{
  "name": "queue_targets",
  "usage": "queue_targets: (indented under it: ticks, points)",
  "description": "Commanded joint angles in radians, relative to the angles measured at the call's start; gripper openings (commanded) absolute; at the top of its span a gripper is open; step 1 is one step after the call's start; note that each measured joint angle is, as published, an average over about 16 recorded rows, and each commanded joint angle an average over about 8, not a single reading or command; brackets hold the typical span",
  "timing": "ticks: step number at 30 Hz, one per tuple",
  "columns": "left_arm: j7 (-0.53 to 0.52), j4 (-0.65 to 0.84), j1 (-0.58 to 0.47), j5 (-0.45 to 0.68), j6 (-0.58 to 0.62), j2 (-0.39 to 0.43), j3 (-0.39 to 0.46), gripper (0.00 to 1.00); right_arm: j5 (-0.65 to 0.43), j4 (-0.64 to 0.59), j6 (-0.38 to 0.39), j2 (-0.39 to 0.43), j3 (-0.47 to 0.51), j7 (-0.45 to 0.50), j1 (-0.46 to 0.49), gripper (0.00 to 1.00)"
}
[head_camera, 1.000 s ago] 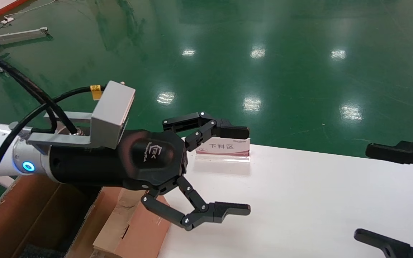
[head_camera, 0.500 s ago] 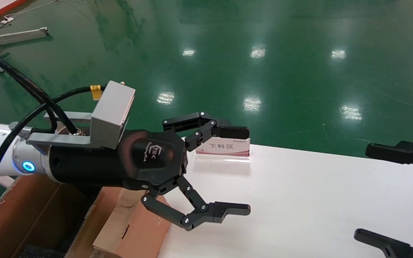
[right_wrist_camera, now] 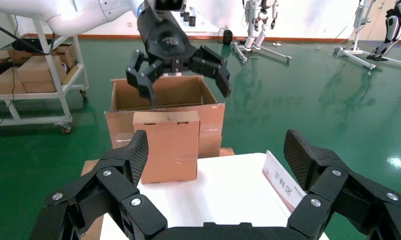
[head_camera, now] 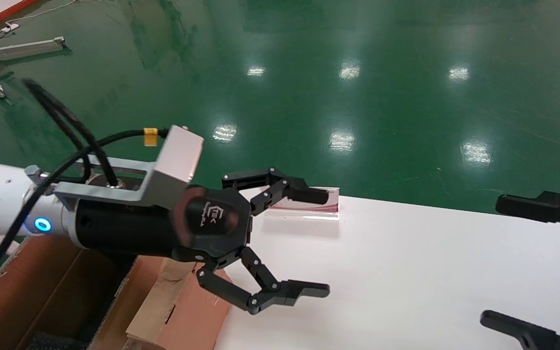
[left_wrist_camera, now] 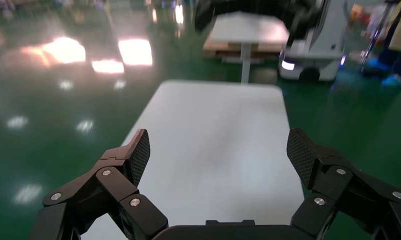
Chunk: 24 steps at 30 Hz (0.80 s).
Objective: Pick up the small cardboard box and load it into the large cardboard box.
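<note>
- The large cardboard box (head_camera: pixel 42 291) stands open off the worktop's (head_camera: pixel 406 272) left end, with 1 long flap (head_camera: pixel 178 306) folded out against that edge; black foam shows low inside it in the head view.
- A small cardboard box can be made out in the right wrist view, in front of the large one.
- The left claw (head_camera: pixel 316 243) hangs above the worktop's left end, its body over the carton's flap and its jaws spread wide, holding nothing and touching nothing. Its far finger lies in front of a small sign stand (head_camera: pixel 309 206) at the worktop's far edge.
- The right claw (head_camera: pixel 518 262) sits at the worktop's right end, jaws wide and empty.
- The left wrist view shows the spread left claw (left_wrist_camera: pixel 218 155) over bare white worktop (left_wrist_camera: pixel 223 130).
- The right wrist view alone shows the carton (right_wrist_camera: pixel 188 107) from the side, glossy tape on its hanging flap (right_wrist_camera: pixel 166 145), with the left claw (right_wrist_camera: pixel 186 82) above it and the right claw (right_wrist_camera: pixel 216 152) open in front.
</note>
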Motion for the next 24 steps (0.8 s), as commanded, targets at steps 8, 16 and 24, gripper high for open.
queue_targets:
  ticks: [8,16,24]
  points:
    - [-0.211,-0.029,-0.2,0.231,0.034,0.004,0.188,1.0,0.0,0.0,0.0,0.0,0.0,0.0,0.0,1.0]
    - [-0.557,-0.04,-0.404,0.476,0.131,0.071,0.372,1.0,0.0,0.0,0.0,0.0,0.0,0.0,0.0,1.0]
    - [-0.855,-0.009,-0.59,0.616,0.207,0.142,0.546,1.0,0.0,0.0,0.0,0.0,0.0,0.0,0.0,1.0]
